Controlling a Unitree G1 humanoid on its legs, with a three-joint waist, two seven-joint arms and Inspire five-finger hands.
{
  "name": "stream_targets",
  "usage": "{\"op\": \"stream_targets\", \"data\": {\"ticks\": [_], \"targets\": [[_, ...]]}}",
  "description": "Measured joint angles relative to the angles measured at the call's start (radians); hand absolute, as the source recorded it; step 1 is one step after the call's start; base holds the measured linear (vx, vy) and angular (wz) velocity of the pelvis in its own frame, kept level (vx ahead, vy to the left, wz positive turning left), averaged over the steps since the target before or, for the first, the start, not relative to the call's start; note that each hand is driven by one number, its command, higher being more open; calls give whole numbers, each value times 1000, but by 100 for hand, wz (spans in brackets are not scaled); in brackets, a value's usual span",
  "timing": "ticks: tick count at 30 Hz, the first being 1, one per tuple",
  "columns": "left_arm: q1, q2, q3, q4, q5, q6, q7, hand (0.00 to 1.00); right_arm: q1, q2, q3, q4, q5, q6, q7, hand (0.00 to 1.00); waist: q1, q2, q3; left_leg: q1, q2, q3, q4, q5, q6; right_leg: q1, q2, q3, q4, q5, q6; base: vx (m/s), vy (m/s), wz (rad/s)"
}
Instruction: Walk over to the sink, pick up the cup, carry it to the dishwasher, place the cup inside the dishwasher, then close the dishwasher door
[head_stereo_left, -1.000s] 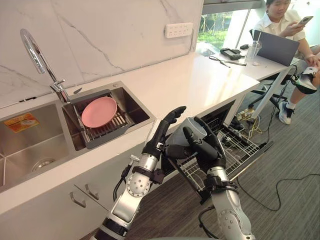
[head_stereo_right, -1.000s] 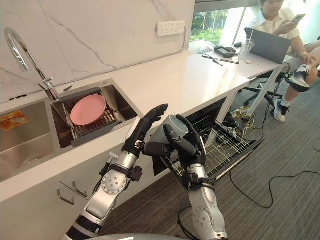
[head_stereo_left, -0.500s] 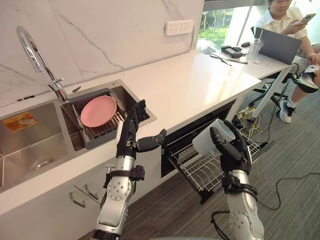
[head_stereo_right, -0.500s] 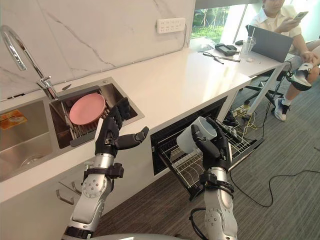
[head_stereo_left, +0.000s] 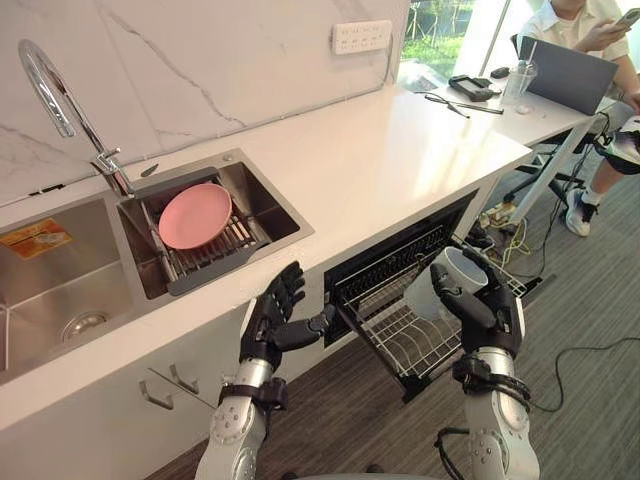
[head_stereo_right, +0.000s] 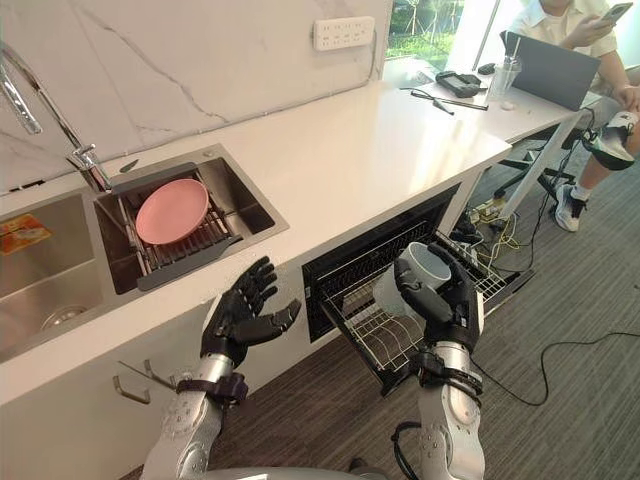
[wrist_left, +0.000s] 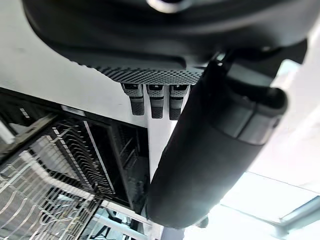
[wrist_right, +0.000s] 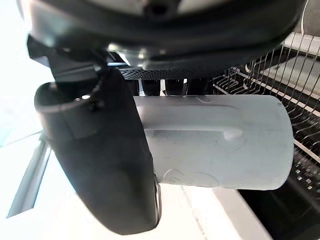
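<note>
My right hand (head_stereo_left: 480, 305) is shut on a pale grey cup (head_stereo_left: 446, 280), which is tilted with its mouth up and hangs over the pulled-out wire rack (head_stereo_left: 410, 335) of the open dishwasher (head_stereo_left: 390, 265) under the counter. In the right wrist view the cup (wrist_right: 215, 150) lies across the palm under the thumb (wrist_right: 105, 165), with the rack (wrist_right: 280, 70) past it. My left hand (head_stereo_left: 278, 320) is open, fingers spread, in front of the cabinet to the left of the dishwasher and below the sink (head_stereo_left: 270, 215).
A pink plate (head_stereo_left: 195, 215) lies on a drainer in the sink beside a tall tap (head_stereo_left: 60, 100). A person (head_stereo_left: 580, 25) sits at the counter's far end with a laptop (head_stereo_left: 570, 75). Cables (head_stereo_left: 560, 360) trail on the carpet right of the dishwasher door.
My right hand has carried the cup down and right over the rack. The left hand has let go of it, then dropped low by the cabinet. The camera has shifted slightly.
</note>
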Motion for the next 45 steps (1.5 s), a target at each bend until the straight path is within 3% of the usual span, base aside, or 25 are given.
{"op": "stream_targets", "data": {"ticks": [6, 13, 21, 30, 35, 45], "targets": [[34, 3, 5, 91, 3, 15, -34, 90, 10, 0, -8, 11, -46, 2, -1, 30, 2, 1, 1, 0, 0, -7, -2, -1, -1, 3, 0, -8, 0, -1, 0, 0, 0, 3], [30, 5, 92, 281, 67, 18, -45, 90, 10, -1, -22, 28, -141, 2, -6, 30, 4, 2, 3, 0, 0, -10, -5, 0, 0, 3, 0, -12, -1, -2, 0, 0, 0, 1], [21, 21, 154, 475, 135, 25, -2, 90, 0, -10, -23, 99, -207, 15, -11, 30, 19, 5, 26, -3, 0, -13, -2, 0, 0, 3, 0, -15, 0, -2, 0, 0, 0, 0], [2, 31, 225, 623, 182, 25, 48, 90, -73, -67, -60, 146, -379, 16, -49, 30, 30, 12, 59, -42, -1, -20, 11, 1, 0, -28, -1, -22, 1, -2, 0, -9, -9, 1], [-31, 38, 252, 714, 200, 24, 62, 90, -135, -123, -60, 211, -428, 16, -70, 30, 30, 33, 89, -84, -1, -20, 24, 1, 0, -66, -2, -22, 3, 0, 1, 0, 0, 0], [-105, 35, 284, 783, 201, 6, 71, 90, -300, -222, -57, 327, -476, 17, -103, 30, 50, 99, 224, -204, 3, -24, 91, -2, -4, -171, -2, -21, 49, 5, 2, -22, -3, 1]]}}
